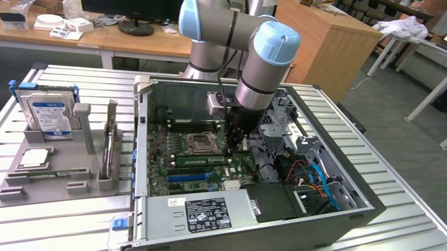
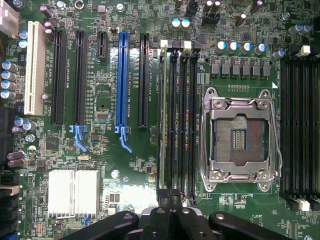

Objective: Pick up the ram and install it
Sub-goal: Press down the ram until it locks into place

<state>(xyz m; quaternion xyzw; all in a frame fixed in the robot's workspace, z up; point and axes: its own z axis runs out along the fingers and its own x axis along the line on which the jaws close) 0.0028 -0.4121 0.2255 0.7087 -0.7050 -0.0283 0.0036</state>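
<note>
My gripper [image 2: 172,220] hangs with its jaws together and empty over the motherboard [image 2: 105,105]. The ram [image 2: 163,115] stands on edge in the outermost of four slots beside the empty processor socket [image 2: 239,134]. Judgement: press squarely along its top edge until both end latches close. Count: two rams, one heatsink [image 2: 73,192].

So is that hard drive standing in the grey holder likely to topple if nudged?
Probably not easily: the hard drive stands upright, its base seated in the holder. Its metal body looks dense and stiff. A push near its top might still tilt it.
</note>
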